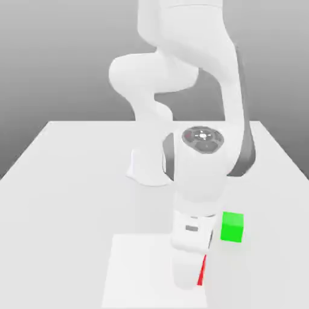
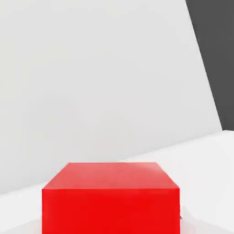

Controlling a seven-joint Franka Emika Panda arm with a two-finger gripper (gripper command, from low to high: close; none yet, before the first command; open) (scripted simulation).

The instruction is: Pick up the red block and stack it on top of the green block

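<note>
The red block [image 2: 111,199] sits close under my wrist camera, a matte, sharp-edged cube; in the exterior view just a red sliver [image 1: 201,270] peeks past my claw [image 1: 188,274], which hangs low over it, presumably lined up for the grasp. Whether the claw is parted or clamped I cannot tell. The green block [image 1: 232,227] rests nearby on the smooth white counter [image 1: 72,163], matte and square-cornered, apart from red.
</note>
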